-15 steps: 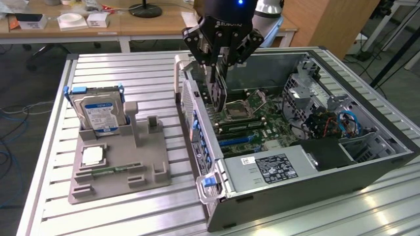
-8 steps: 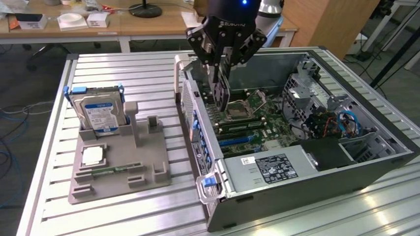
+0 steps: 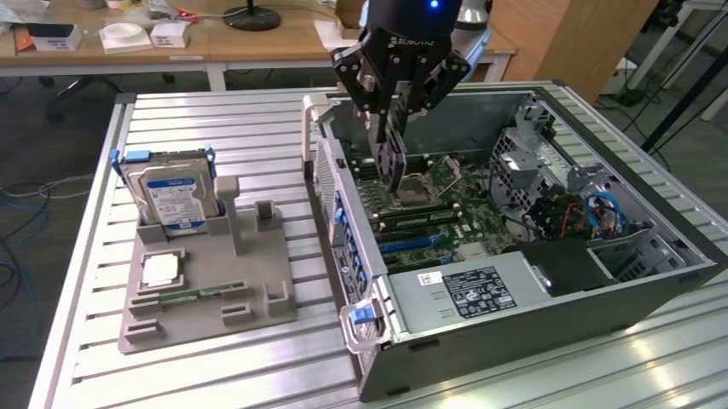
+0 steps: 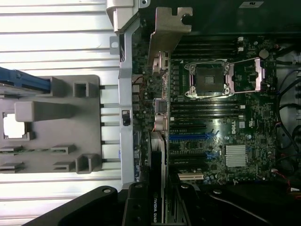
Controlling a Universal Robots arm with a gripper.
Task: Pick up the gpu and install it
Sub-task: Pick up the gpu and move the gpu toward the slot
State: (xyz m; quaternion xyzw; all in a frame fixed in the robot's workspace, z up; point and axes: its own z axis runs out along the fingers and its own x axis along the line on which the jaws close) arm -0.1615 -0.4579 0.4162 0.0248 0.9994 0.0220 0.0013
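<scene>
My gripper (image 3: 393,111) hangs over the open computer case (image 3: 637,298), shut on the gpu (image 3: 391,162). The gpu is a thin dark card held on edge, its lower end well above the motherboard (image 3: 449,217) near the case's rear wall. In the wrist view the gpu (image 4: 159,146) shows edge-on between my fingers (image 4: 136,207), with its silver metal bracket (image 4: 167,33) at the far end. It hangs high above the motherboard (image 4: 225,117), not yet close to the blue expansion slots (image 4: 193,136). The card is apart from the slots.
A grey parts holder (image 3: 205,298) lies on the slatted table at the exterior view's left. It carries an upright silver hard drive (image 3: 170,192), a green memory stick (image 3: 187,294) and a small white chip (image 3: 159,270). Drive cages and cables (image 3: 569,213) crowd the case's right side.
</scene>
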